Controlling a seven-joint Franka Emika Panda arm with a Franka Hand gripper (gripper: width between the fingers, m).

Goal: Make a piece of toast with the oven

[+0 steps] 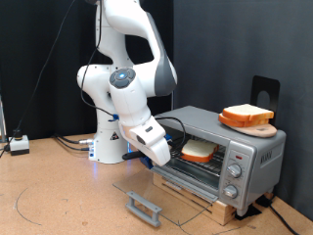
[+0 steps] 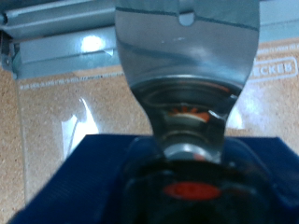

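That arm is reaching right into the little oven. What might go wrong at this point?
Three things, judging by the pictures:
1. The gripper is at the oven mouth beside the bread slice on the rack; a small misjudgement might bump the frame or nudge the slice.
2. The open glass door lies flat under the arm, so a low move may strike it.
3. Two more slices sit on a wooden board atop the oven; a jolt might shift them.

— where does the oven (image 1: 220, 157) stand?
— at the exterior view's right, on the table (image 1: 49, 196), with its door (image 1: 156, 191) dropped open towards the near left.
— and the bread?
— the piece of toast (image 1: 200, 151) lies inside on the rack. two more slices rest on a board (image 1: 256, 125) on the oven's top.
— the arm?
— its base (image 1: 106, 142) sits left of the oven, further back; the gripper (image 1: 174, 155) reaches into the oven's mouth, just left of the toast.
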